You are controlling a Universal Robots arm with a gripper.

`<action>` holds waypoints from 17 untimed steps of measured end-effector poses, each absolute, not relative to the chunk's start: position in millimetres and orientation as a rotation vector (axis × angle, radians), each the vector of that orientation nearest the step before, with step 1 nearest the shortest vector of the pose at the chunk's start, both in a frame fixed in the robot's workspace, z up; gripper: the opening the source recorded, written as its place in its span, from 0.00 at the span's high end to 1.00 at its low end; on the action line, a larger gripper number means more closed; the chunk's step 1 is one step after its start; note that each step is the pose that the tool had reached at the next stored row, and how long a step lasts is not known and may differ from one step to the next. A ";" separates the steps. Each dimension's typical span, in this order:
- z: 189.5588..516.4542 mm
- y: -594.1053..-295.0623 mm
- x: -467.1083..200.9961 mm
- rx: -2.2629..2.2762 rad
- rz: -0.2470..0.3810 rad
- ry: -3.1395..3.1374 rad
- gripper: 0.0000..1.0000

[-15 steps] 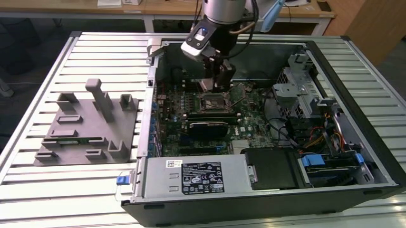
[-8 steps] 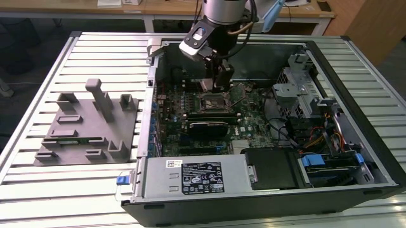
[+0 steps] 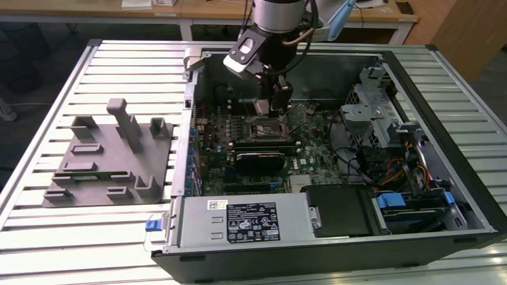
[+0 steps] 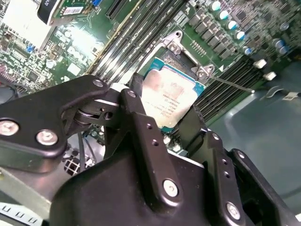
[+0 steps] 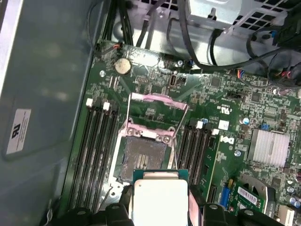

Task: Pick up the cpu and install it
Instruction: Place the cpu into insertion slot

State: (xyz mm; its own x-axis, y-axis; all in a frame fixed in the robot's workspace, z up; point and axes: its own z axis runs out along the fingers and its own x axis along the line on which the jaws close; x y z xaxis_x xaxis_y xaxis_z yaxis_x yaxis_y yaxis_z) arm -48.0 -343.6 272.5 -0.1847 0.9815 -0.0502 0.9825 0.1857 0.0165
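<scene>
The cpu [image 4: 171, 99], a flat square chip with a silvery top and a green border, is held by its opposite edges between my black fingers [image 4: 138, 101]. My gripper [image 3: 269, 107] is shut on it inside the open computer case, just above the motherboard. In the first wrist view the cpu [image 5: 160, 195] hangs a little to one side of the open socket [image 5: 146, 155], whose metal load frame [image 5: 157, 101] is flipped up. The socket [image 3: 265, 127] lies right beneath the gripper in the exterior view.
Memory slots [image 5: 96, 150] flank the socket on both sides. A finned heat sink [image 5: 270, 146] sits near the case's middle; cables [image 5: 221, 47] and a drive cage [image 3: 380, 119] crowd the case's right. The power supply [image 3: 237, 219] fills the case front. A grey tray [image 3: 103, 160] lies at the exterior view's left.
</scene>
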 end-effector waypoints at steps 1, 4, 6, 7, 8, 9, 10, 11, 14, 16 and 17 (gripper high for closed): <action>271.8 -343.6 -47.9 1.987 -0.028 2.367 0.46; 270.3 -343.6 -48.0 2.048 -0.030 2.316 0.46; 269.0 -343.6 -48.0 2.091 -0.032 2.277 0.46; 268.4 -343.6 -48.0 2.111 -0.032 2.259 0.46; 267.9 -343.6 -48.0 2.128 -0.033 2.243 0.46; 267.3 -343.6 -48.0 2.143 -0.033 2.228 0.46; 266.7 -343.6 -48.0 2.159 -0.034 2.213 0.46; 266.1 -343.5 -47.9 2.170 -0.034 2.203 0.46; 263.7 -343.0 -47.5 2.173 -0.035 2.200 0.46; 262.1 -342.8 -46.6 2.173 -0.035 2.200 0.46; 258.4 -342.4 -43.9 2.164 -0.034 2.209 0.46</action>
